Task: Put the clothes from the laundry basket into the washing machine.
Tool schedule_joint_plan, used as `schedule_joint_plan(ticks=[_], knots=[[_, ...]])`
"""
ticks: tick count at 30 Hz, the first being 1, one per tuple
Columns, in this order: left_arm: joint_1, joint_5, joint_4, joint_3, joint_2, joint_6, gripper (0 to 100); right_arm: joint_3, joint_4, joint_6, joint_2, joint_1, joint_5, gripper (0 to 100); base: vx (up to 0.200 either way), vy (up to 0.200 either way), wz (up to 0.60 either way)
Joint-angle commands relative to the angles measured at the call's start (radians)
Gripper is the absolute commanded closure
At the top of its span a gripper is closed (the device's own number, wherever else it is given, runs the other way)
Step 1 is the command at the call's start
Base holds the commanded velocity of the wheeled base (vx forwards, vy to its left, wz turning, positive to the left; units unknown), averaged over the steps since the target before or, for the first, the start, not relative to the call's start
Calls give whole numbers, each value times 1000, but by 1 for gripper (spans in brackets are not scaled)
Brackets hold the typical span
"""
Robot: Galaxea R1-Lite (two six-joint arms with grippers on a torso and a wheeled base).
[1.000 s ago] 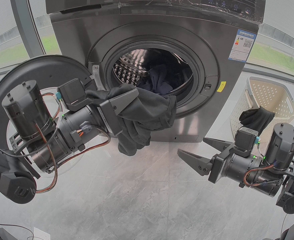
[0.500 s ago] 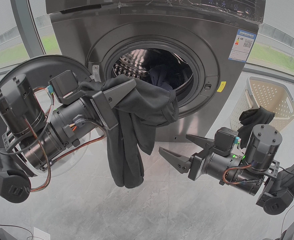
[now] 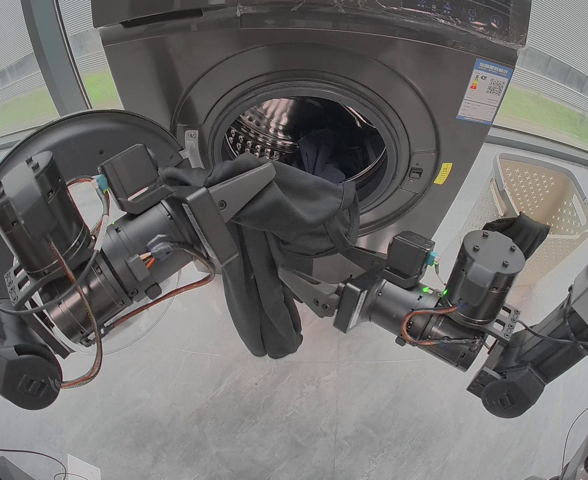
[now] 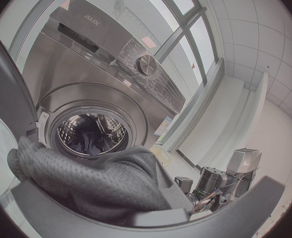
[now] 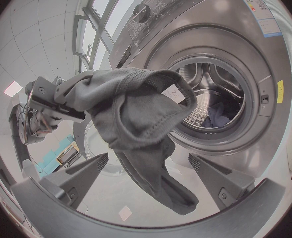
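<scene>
A dark grey garment [image 3: 287,228] hangs in front of the washing machine's [image 3: 427,101] open drum, with my left gripper [image 3: 264,178] shut on its upper fold. The same garment [image 4: 96,182] drapes over the left fingers in the left wrist view. My right gripper [image 3: 311,275] is open just right of and below the left one. In the right wrist view the garment's [image 5: 142,116] hanging tail drops between the right gripper's [image 5: 147,162] spread fingers. Dark blue clothes [image 3: 317,158] lie inside the drum. Another dark garment [image 3: 514,231] hangs over the rim of the laundry basket [image 3: 554,195].
The round machine door [image 3: 74,141] stands swung open behind my left arm. The cream basket leans by the machine's right side, near the window wall. Bare grey floor tiles [image 3: 241,408] spread below both arms.
My right arm has swung left from the basket side until its open fingers flank the hanging garment. The garment's tail dropped lower; the left gripper rose slightly and kept its hold.
</scene>
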State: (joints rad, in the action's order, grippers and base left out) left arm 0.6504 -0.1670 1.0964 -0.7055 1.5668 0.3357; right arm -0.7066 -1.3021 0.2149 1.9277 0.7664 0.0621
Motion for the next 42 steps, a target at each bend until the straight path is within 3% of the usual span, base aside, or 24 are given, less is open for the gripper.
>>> schedule_joint_plan(ticks=[1,20,21,33,38,42], knots=[[3,1,0,3,1,0,100,-65,-6,1,76,1,10,0,0,0,0],[-3,0,0,3,7,-1,100,-159,-72,3,166,-13,5,0,0,0,0],[-6,0,0,3,9,-1,100,-163,-78,3,169,-13,5,100,0,0,0],[-20,3,0,21,16,-3,100,-62,-95,-3,45,-19,-2,100,0,0,0],[-31,3,0,15,16,-1,100,22,-97,-51,-9,-55,-25,100,0,0,0],[-31,0,0,11,15,0,100,50,-97,-51,-33,-56,-27,100,0,0,0]])
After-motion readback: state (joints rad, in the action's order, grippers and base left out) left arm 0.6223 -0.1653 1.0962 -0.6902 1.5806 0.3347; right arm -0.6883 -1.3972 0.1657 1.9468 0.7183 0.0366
